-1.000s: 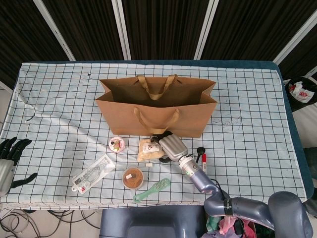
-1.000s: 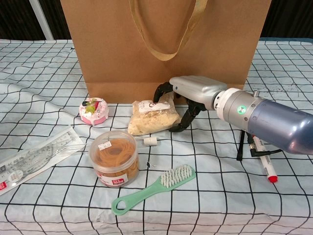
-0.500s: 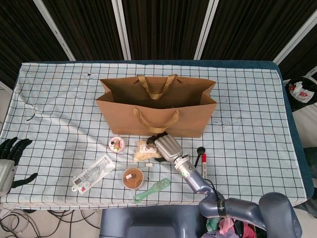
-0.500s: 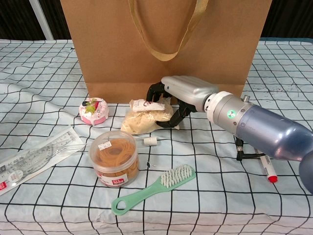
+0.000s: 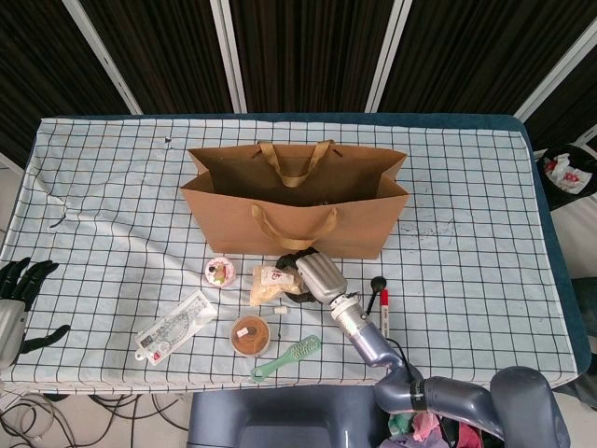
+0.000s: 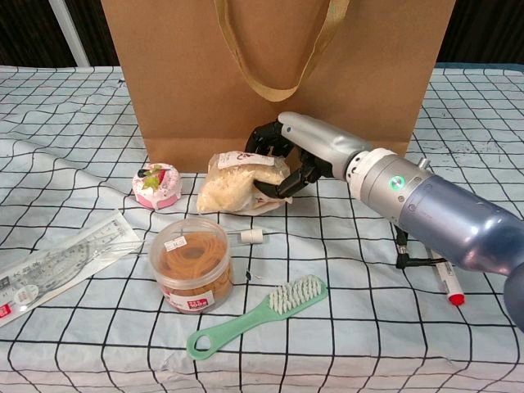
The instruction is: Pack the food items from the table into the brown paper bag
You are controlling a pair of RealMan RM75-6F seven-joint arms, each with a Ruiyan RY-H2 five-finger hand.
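Left hand [image 5: 17, 289] idle over the table's left end, fingers apart, holding nothing. Moving right — pink-lidded cup [image 6: 157, 185], tub of brown strands [image 6: 191, 266], green brush [image 6: 258, 316], none touched. The clear bag of pale grains [image 6: 236, 185] is the change: a second ago it lay flat with my right hand [image 6: 299, 155] only beside it; now the fingers are wrapped around its right end and that end is tipped up. Grasp looks made — I judge a lift into the brown paper bag [image 6: 278, 78] is next. Pen [image 6: 442, 270] lies farthest right.
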